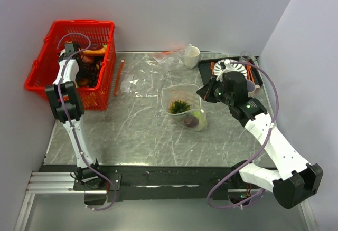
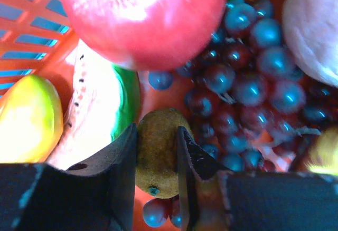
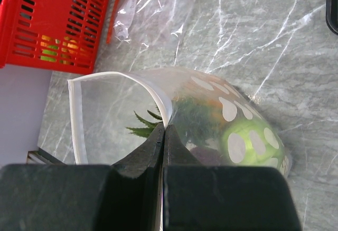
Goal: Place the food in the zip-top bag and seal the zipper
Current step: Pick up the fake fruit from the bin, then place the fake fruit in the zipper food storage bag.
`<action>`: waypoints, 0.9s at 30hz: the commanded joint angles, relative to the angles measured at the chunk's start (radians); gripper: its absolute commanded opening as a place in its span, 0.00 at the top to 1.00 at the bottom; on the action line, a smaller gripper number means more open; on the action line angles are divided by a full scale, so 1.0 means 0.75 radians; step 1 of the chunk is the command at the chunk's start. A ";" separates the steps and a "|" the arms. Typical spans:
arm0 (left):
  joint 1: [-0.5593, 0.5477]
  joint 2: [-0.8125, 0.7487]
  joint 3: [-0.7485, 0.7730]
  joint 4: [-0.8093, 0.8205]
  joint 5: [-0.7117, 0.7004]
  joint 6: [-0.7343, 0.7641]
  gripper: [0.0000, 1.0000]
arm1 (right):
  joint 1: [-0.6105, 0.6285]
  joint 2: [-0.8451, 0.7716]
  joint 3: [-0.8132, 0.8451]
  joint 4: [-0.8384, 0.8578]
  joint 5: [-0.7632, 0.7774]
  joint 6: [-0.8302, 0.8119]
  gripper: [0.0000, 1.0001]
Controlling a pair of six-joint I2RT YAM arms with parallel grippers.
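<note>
The right pincer (image 3: 162,136) is pressed together on the rim of the bag (image 3: 211,96), nipping the white zipper strip (image 3: 77,123) and holding the mouth propped open towards the basket. Inside the bag lie one dark leafy tuft (image 3: 193,116), one purple piece (image 3: 202,151) and one light-green ball (image 3: 245,141); a faint orange patch behind the tuft may be a fourth piece, though that cannot be made out. Well away from the bag, on its left, the left pincer (image 2: 157,136) reaches down into the one red basket (image 1: 79,23) and pinches an olive-brown fruit (image 2: 158,162) across its middle, with a grape bunch (image 2: 253,94) and a large red fruit (image 2: 142,15) crowding it. The likely trouble is that the smooth, rounded fruit squirts from between the fingers when lifted, or catches on the red fruit above it and is knocked loose. At the bag, the hold is on thin, slippery film: if it slides free the mouth would sag shut, and the ball near the bottom could roll. Between basket and bag lies one second clear bag (image 1: 134,78) with an orange-red strip. Two pincers, both occupied.
</note>
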 commanded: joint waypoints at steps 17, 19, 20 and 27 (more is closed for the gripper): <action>-0.019 -0.433 -0.088 -0.044 0.082 0.044 0.76 | 0.005 -0.037 -0.012 0.082 -0.030 -0.004 1.00; -0.019 -0.454 -0.084 -0.048 0.078 0.044 0.77 | 0.007 -0.035 -0.014 0.084 -0.028 -0.004 1.00; -0.019 -0.472 -0.070 -0.053 0.078 0.044 0.76 | 0.005 -0.031 -0.016 0.084 -0.028 -0.004 1.00; -0.029 -0.593 -0.027 -0.071 0.184 0.021 0.77 | 0.005 -0.027 -0.012 0.080 -0.020 -0.008 1.00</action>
